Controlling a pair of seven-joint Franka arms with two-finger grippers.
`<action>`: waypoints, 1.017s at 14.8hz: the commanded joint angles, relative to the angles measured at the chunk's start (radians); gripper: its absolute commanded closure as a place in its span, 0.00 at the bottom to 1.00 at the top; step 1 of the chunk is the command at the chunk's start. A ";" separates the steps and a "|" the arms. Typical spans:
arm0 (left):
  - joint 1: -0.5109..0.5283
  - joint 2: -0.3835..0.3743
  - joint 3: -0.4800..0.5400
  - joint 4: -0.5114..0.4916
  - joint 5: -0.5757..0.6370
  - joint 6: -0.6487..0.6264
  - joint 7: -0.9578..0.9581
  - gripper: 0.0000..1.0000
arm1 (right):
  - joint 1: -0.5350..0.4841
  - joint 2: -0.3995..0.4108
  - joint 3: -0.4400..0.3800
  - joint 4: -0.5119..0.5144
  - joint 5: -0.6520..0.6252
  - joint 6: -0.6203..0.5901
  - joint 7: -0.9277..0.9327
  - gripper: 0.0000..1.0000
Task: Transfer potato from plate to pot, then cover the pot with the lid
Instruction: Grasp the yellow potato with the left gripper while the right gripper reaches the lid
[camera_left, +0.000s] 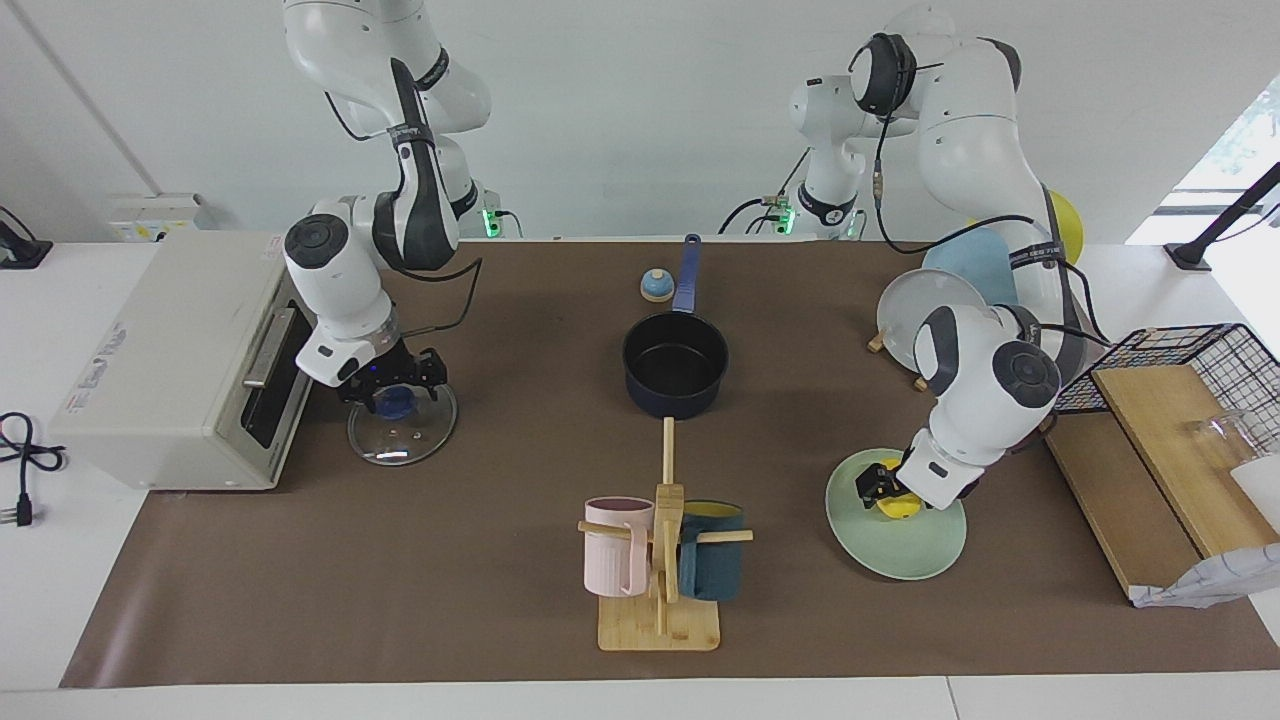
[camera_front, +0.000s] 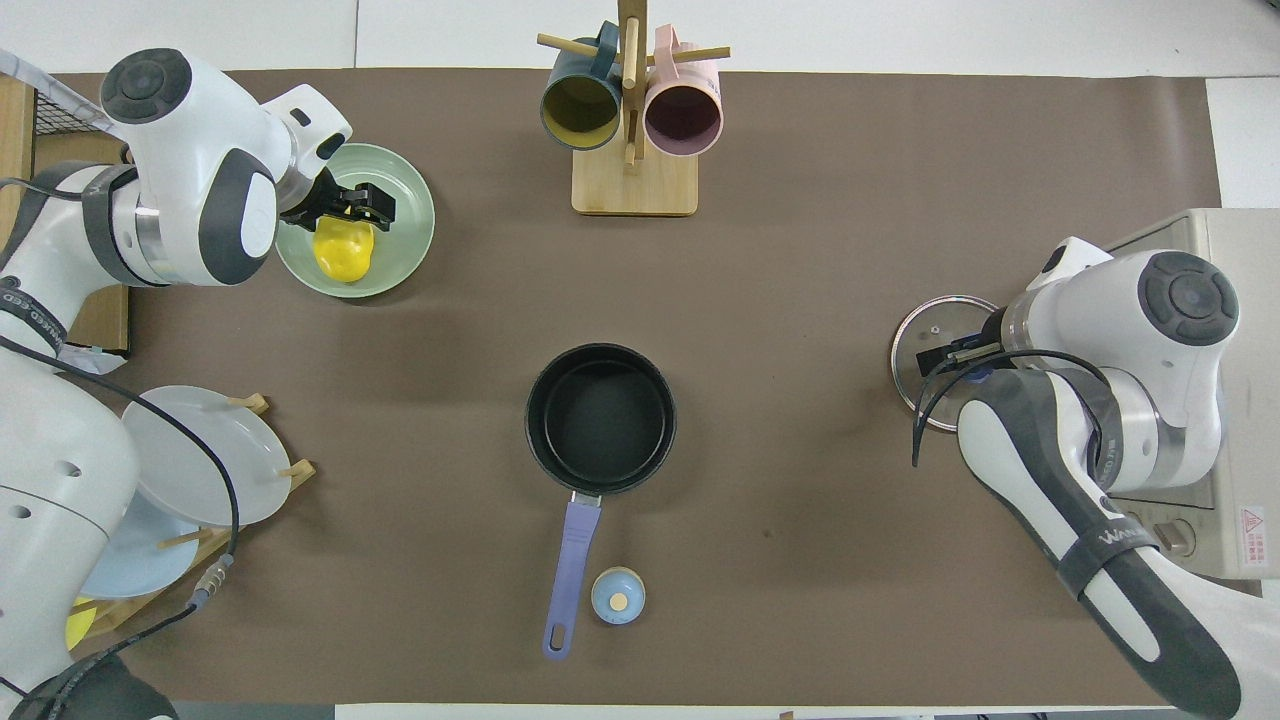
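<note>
The pot sits empty in the middle of the table, between the 2 arms. The plate lies toward the left arm's end, farther from the robots than the pot, with the potato on it. The left gripper is down at the potato, fingers around it. The right gripper is at the lid knob; I cannot tell its grip.

The left gripper covers part of the potato, hiding whether its jaws touch it. The right gripper masks the lid's blue knob between its jaws; any contact there cannot be told.
</note>
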 joint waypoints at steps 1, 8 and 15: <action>-0.007 -0.040 0.013 -0.069 0.017 0.041 -0.002 0.00 | -0.035 -0.004 0.005 -0.017 0.025 0.016 -0.067 0.00; -0.005 -0.054 0.014 -0.092 0.046 0.033 0.001 0.29 | -0.035 -0.011 0.005 -0.046 0.025 0.028 -0.067 0.00; -0.021 -0.147 0.004 0.005 0.034 -0.158 -0.057 1.00 | -0.038 -0.013 0.003 -0.047 0.025 0.025 -0.097 0.13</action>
